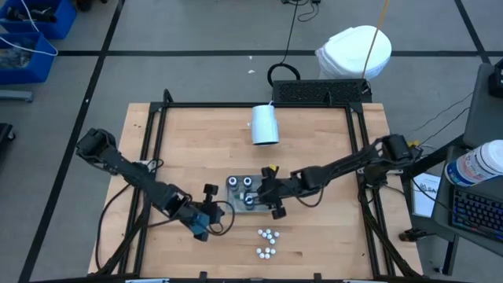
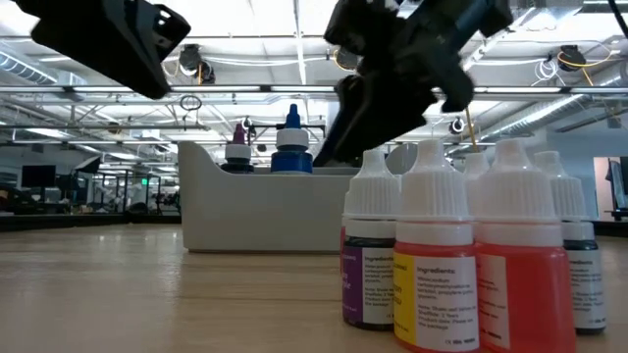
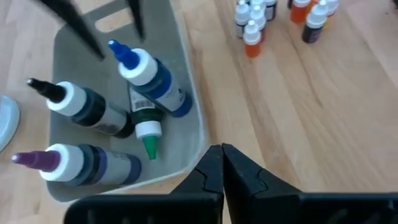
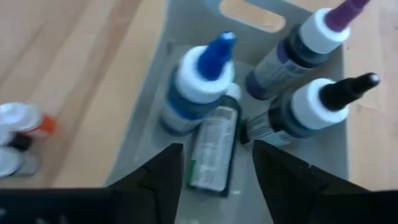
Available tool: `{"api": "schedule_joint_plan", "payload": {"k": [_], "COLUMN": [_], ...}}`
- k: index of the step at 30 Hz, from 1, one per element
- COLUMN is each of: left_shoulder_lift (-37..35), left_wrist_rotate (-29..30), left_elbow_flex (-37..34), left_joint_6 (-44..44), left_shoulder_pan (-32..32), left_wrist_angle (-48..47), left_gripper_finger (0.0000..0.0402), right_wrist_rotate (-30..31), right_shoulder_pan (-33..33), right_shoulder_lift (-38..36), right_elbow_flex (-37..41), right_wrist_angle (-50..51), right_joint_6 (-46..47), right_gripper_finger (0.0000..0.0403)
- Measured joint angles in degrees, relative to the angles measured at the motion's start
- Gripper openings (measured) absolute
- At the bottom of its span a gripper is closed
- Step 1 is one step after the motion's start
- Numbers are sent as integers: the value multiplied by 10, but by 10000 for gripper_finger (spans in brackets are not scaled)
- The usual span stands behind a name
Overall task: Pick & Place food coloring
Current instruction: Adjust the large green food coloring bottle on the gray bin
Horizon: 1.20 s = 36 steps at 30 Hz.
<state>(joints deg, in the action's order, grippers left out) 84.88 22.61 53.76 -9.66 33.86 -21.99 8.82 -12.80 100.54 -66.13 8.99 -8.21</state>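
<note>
On the yellow bottle (image 2: 435,257), a label reads "Ingredients".

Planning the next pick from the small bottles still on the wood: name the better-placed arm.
Probably right: its open gripper is slightly closer to the cluster of small white-capped bottles, while the left gripper, fingers shut, hangs at the edge of the grey plastic tray.
</note>
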Motion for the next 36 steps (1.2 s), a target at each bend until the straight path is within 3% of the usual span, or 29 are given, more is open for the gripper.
{"api": "schedule_joint_plan", "payload": {"k": [7, 15, 26, 36], "left_shoulder_lift": [0, 0, 0, 0], "left_wrist_rotate": [0, 0, -1, -23], "left_elbow_flex": [0, 0, 0, 0], "left_joint_6": [1, 5, 5, 4], "left_shoulder_pan": [9, 5, 2, 3], "left_wrist_angle": [0, 0, 1, 8], "left_gripper_finger": [24, 4, 51, 41], "right_wrist_rotate": [-28, -31, -45, -40], "right_shoulder_pan": [6, 6, 23, 24], "right_shoulder_lift": [13, 16, 76, 129], "right_elbow_flex": [-2, -2, -24, -65], "right_wrist_angle": [-17, -11, -6, 28], "right_joint_6": [13, 40, 56, 42], "right_gripper_finger": [186, 187, 187, 187]}}
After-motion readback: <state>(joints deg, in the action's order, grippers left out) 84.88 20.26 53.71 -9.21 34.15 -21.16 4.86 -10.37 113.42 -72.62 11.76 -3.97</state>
